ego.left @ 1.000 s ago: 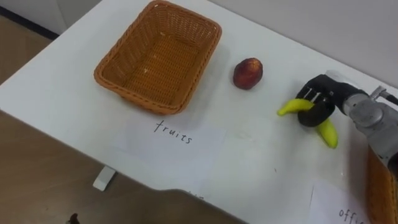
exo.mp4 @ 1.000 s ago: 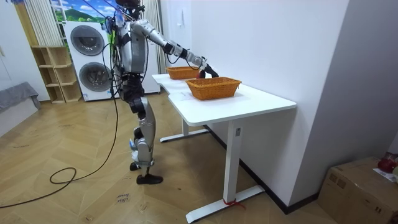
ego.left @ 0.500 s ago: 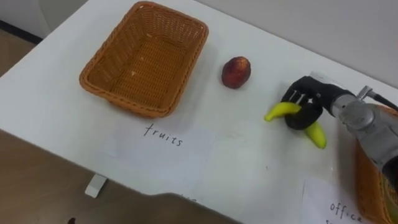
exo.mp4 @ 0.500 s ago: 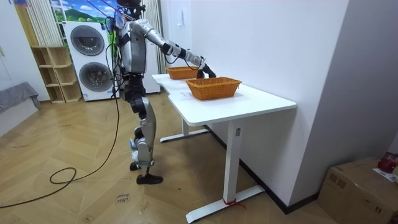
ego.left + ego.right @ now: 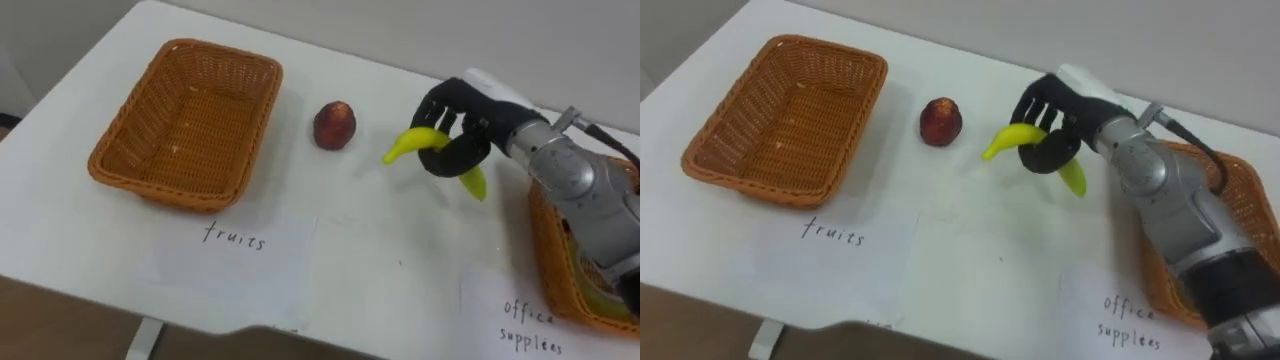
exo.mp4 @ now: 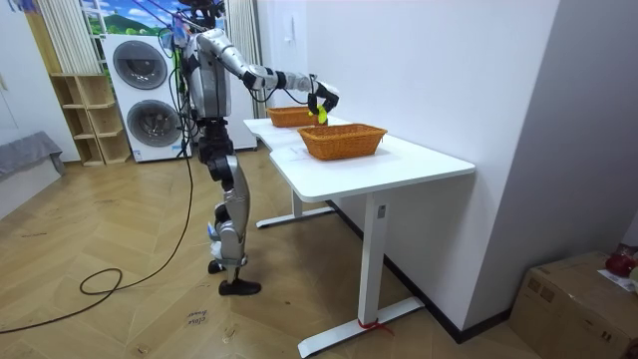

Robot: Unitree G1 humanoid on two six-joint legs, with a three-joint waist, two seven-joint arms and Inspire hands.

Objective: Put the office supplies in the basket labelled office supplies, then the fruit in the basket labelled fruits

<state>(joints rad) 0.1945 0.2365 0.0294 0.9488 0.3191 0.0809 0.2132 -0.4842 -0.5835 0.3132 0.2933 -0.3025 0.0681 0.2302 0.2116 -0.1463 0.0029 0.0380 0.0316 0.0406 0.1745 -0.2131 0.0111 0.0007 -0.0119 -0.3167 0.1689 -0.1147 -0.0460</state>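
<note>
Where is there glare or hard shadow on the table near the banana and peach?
Left eye view: the table is evenly lit, no glare; the peach casts a faint soft shadow; the right hand, curled round the banana, leaves barely any. Room view: mild shade beneath the table.
</note>
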